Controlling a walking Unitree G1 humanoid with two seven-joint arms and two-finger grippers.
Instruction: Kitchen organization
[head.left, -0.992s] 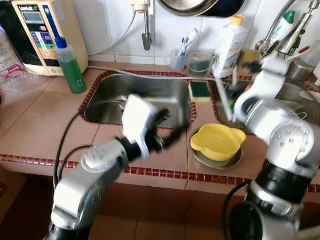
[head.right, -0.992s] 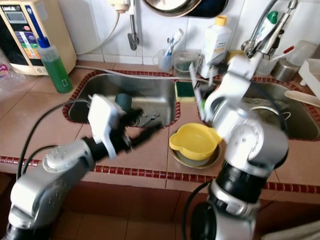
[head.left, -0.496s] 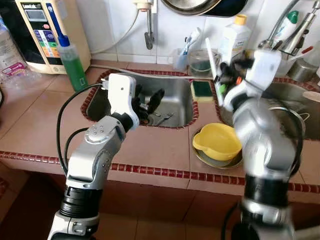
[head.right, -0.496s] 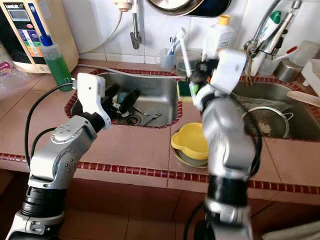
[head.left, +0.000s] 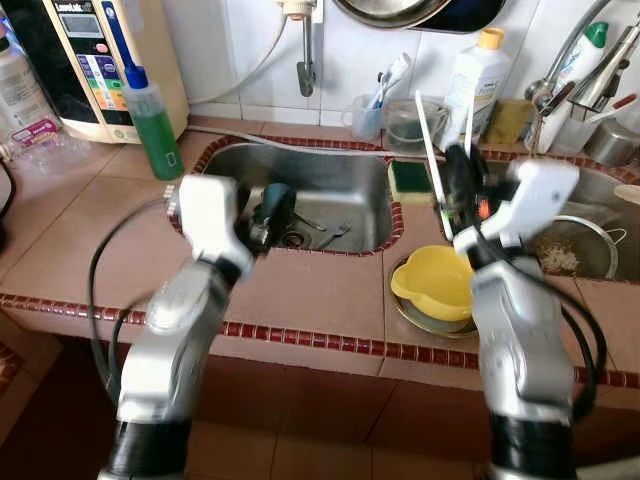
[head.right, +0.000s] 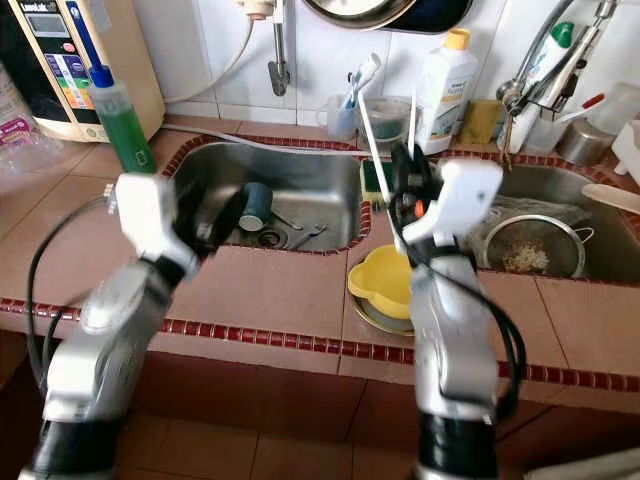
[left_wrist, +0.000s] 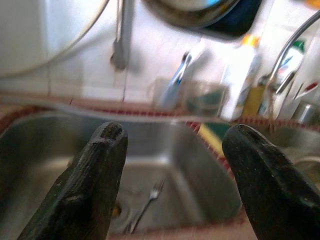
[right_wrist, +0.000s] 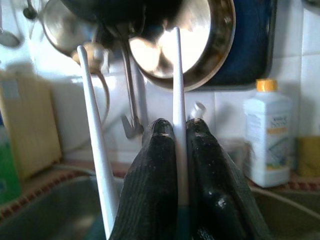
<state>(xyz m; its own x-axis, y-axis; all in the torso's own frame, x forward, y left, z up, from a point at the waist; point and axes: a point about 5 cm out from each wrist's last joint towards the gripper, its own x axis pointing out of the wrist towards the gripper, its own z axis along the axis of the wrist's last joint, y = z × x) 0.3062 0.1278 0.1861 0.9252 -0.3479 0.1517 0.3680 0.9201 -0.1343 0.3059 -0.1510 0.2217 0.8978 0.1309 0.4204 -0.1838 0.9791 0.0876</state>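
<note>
Two white chopsticks (right_wrist: 176, 100) stand nearly upright in the right gripper (head.right: 408, 185), which is raised above the worktop (head.left: 90, 240) between the two sinks, with the yellow bowl (head.left: 437, 285) on its plate just below. The right wrist view shows what the head views blur: the jaws are closed on one stick, clamped between the black fingers (right_wrist: 152, 165), while the second stick leans away beside them, and whether it is truly held cannot be told. Their long axis runs straight up from the jaws towards the hanging pan (right_wrist: 200, 45). The utensil cup (head.right: 345, 118) with a toothbrush in it stands at the wall behind the gripper, a likely home, though that is a guess. The left gripper (left_wrist: 172, 175) hovers with jaws spread wide and empty over the left sink (head.left: 340, 180); its wrist view shows a fork (left_wrist: 145, 205) lying near the drain, below and ahead of the jaws, handle pointing towards them. The left arm is nearer that fork.
</note>
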